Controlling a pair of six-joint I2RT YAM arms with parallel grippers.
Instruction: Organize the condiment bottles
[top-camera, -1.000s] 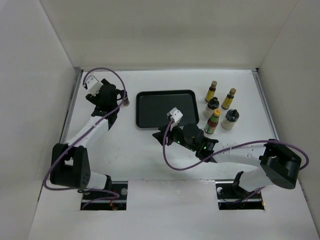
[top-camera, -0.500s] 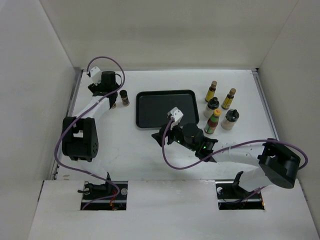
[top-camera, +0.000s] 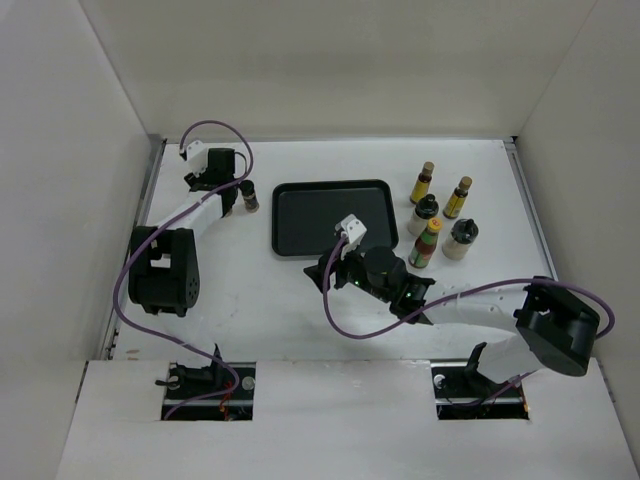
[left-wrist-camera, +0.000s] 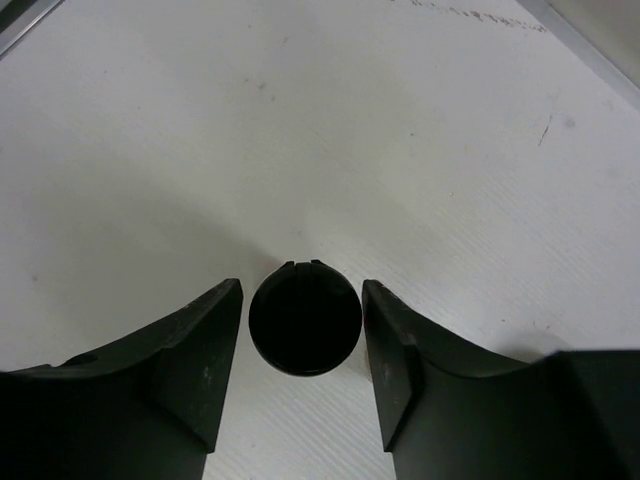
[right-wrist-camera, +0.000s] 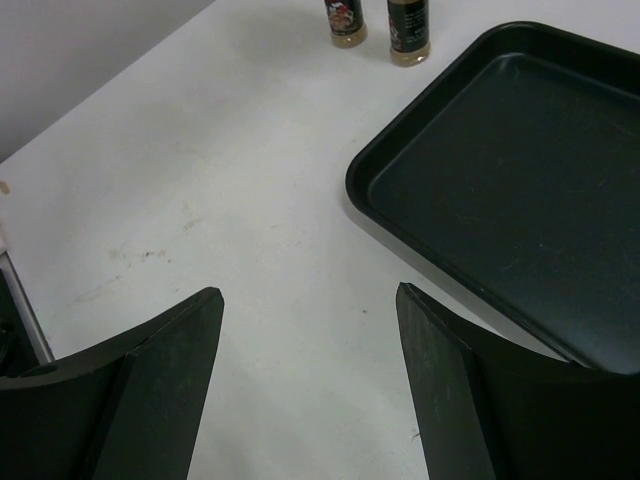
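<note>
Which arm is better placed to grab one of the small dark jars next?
Left. The left gripper straddles a dark jar, fingers open either side. The right gripper hangs open over table beside the tray, away from both jars.

No word, number or brand can be read in any view. In the right wrist view, the left dark jar (right-wrist-camera: 345, 22) and the right dark jar (right-wrist-camera: 408, 30) at the top edge of the frame carry printed labels, too small and blurred to make out. In the top view, the bottles at the upper right, such as the green-red bottle (top-camera: 424, 247), show only patches of label colour.
</note>
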